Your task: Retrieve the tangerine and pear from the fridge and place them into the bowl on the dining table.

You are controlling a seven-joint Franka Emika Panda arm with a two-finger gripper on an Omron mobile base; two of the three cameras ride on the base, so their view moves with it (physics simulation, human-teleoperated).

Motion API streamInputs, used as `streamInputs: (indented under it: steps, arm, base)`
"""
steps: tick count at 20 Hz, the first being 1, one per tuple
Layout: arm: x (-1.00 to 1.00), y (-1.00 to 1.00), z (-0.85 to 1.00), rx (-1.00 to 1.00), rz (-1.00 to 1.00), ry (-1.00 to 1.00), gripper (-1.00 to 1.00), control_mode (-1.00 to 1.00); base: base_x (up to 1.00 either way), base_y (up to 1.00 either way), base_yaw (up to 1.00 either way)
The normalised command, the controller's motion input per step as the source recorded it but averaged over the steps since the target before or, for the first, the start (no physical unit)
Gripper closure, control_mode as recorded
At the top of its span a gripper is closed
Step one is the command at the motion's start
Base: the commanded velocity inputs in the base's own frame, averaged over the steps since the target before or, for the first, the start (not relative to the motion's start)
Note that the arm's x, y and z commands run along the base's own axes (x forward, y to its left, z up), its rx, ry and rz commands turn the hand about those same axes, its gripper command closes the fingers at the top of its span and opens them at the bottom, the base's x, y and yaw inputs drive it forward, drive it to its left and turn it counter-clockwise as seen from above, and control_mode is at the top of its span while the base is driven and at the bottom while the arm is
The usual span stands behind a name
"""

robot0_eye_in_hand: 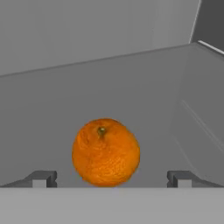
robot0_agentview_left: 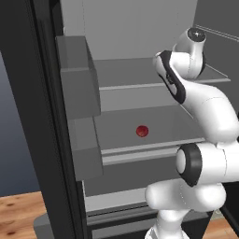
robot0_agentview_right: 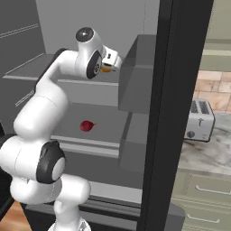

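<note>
Left base view: the fridge (robot0_agentview_left: 28,116) stands open, its pale grey shelves filling the frame. The pear (robot0_agentview_left: 142,131), dark red, lies at the centre of the frame on the middle shelf (robot0_agentview_left: 116,128). The white arm rises from the lower right and reaches toward the upper shelf at upper right.

Right base view: the pear (robot0_agentview_right: 87,125) lies left of centre on the middle shelf. A sliver of the tangerine (robot0_agentview_right: 105,69) shows just beside the hand, upper centre. A toaster (robot0_agentview_right: 199,119) stands on a marble table (robot0_agentview_right: 205,153) at right.

Hand view: the tangerine (robot0_eye_in_hand: 106,152) rests on the shelf floor, lower centre, between the fingers (robot0_eye_in_hand: 108,178), which are spread wide, clear of the fruit and holding nothing.
</note>
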Motion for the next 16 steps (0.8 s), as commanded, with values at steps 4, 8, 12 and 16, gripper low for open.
streamInputs:
  steps: [4,8,12,16]
  arm:
    - [0.51,-0.04,0.01,0.00,0.00,0.00,-1.00,-1.00]
    - [0.34,0.00,-0.01,0.00,0.00,0.00,-1.00,-1.00]
    - [0.11,0.00,-0.10,-0.02,0.00,0.00,-1.00,-1.00]
    - [0.00,0.00,-0.18,-0.05,0.00,0.00,-1.00,-1.00]
  base:
    - [0.00,0.00,0.00]
    - [0.00,0.00,0.00]
    - [0.00,0.00,0.00]
    - [0.00,0.00,0.00]
